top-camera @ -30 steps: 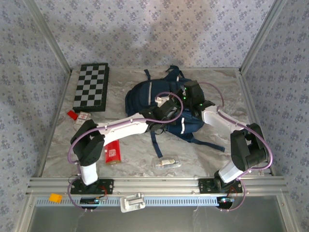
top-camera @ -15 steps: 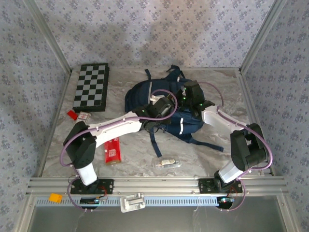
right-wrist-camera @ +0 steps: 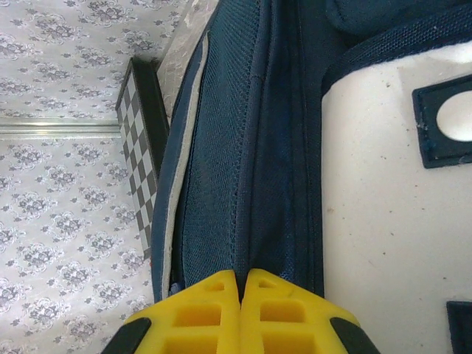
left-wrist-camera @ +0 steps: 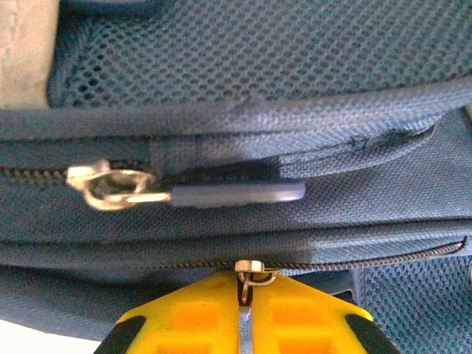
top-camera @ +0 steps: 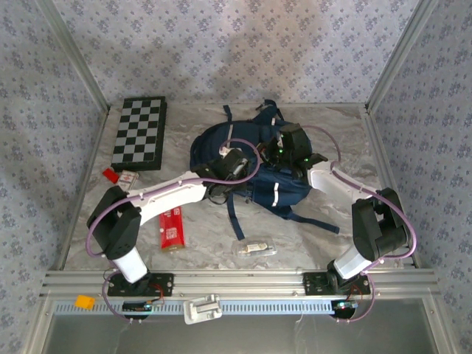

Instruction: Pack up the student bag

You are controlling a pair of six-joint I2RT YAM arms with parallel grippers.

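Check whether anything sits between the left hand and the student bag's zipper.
Nothing visible does. The left hand is shut on the lower zipper pull of the student bag, with nothing between them. The upper zipper pull lies free just above.

Student bag (top-camera: 214,147): navy blue, white panels, pale trim stripe, dark straps; fine navy mesh up close.
Upper zip pull (left-wrist-camera: 118,188): silver, slate-blue tab.
Lower zip pull (left-wrist-camera: 251,267): pale gold.
Left gripper (left-wrist-camera: 245,295), right gripper (right-wrist-camera: 241,287): yellow fingers, black corners.
Left arm (top-camera: 177,193), right arm (top-camera: 332,181): white shells, black joints, purple cables.
Chessboard (top-camera: 140,133), left of the bag: black and pale grey checks, black rim.
Packet (top-camera: 171,228), near-left of the bag: red, white print.
Table (top-camera: 324,243): grey-white marbling.
Walls (top-camera: 221,51): pale lilac, grey floral repeat.
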